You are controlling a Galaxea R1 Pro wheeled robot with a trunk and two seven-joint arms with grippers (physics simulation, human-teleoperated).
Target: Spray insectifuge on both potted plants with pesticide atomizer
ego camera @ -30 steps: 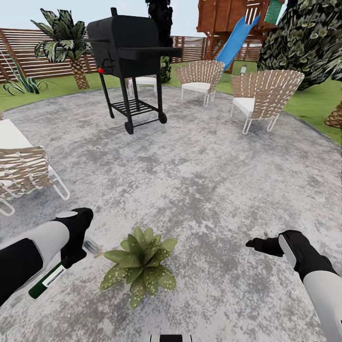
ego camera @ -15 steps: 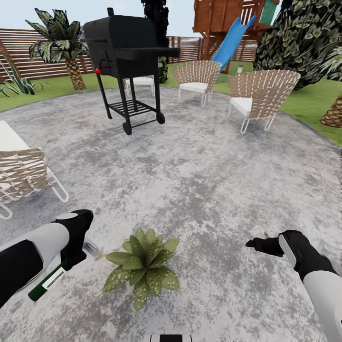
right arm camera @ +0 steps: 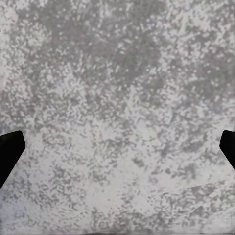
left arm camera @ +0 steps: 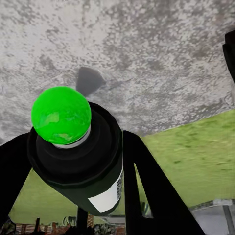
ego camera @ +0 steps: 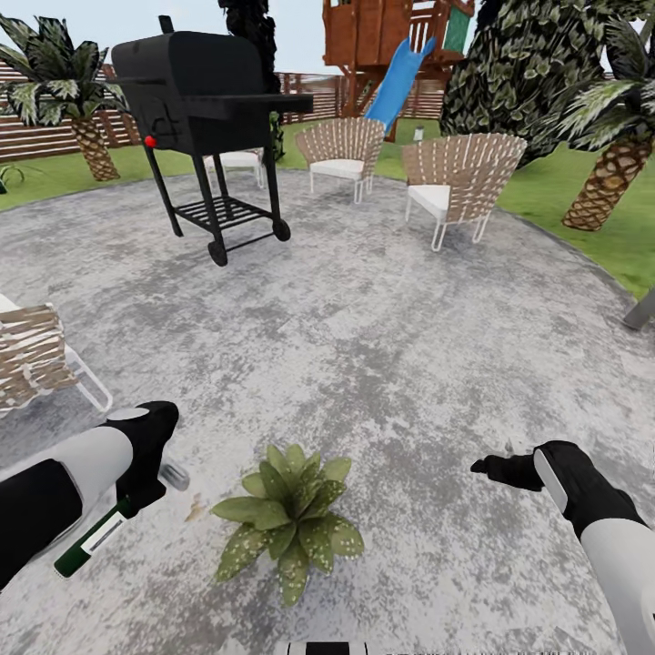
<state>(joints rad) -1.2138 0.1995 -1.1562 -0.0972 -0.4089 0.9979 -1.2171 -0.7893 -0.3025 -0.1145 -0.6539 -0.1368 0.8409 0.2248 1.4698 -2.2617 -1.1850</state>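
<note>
The pesticide atomizer [ego camera: 89,542] is already clamped in the left jaws beside one potted plant [ego camera: 289,518]; the right jaws are spread empty, and spraying is judged still outstanding.

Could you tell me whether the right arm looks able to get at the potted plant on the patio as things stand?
Probably yes. The right gripper is open and empty, beside the potted plant, with bare patio between them and nothing in the way. How far it reaches is unclear.

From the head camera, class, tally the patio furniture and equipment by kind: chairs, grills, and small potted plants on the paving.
Woven chairs: 4
Grills: 1
Small potted plants: 1
Total: 6
</note>
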